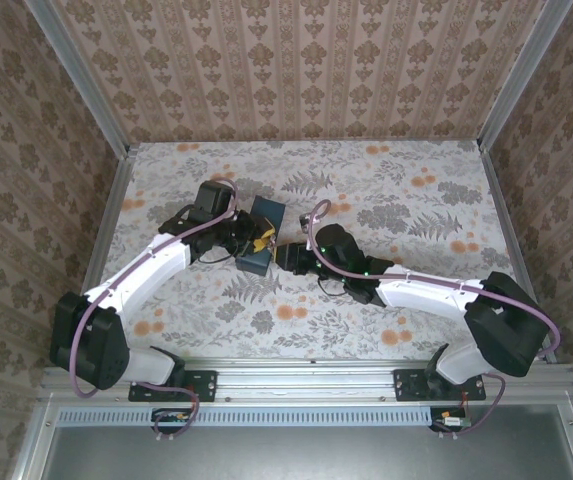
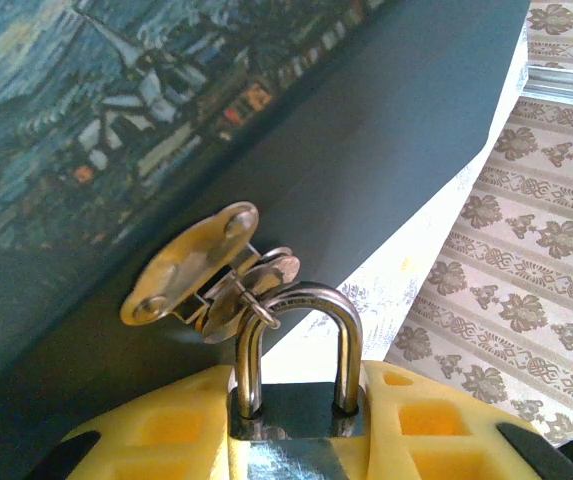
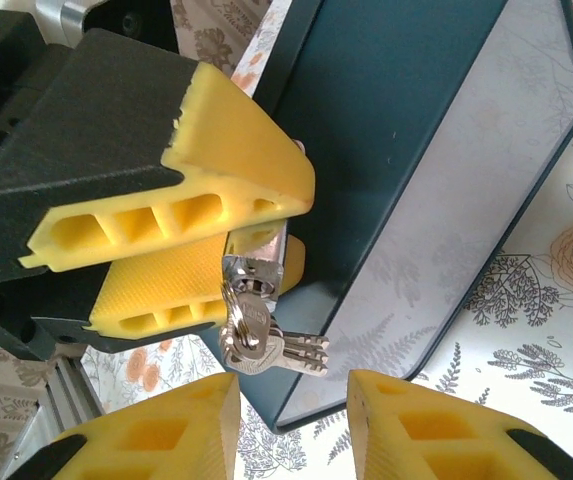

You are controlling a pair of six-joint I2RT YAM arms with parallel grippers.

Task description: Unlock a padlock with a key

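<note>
On a floral surface (image 1: pixel 386 200), a dark blue box (image 1: pixel 262 235) with a painted lid sits between two arms; the left fingers (image 2: pixel 146 435) are clenched on the body of the padlock (image 2: pixel 296 418), whose shackle (image 2: pixel 344 340) is looped through the box's brass hasp (image 2: pixel 191 265); the right fingers (image 3: pixel 426 430) are spread, empty, just below a bunch of keys (image 3: pixel 266 340) hanging from the padlock's base.

— What carries the things here?
— A table (image 1: pixel 406 200) with a pale flowery cover that has grey leaves and orange blooms.
— And what lies on it?
— A dark blue box (image 1: pixel 266 214), near the middle, a little left.
</note>
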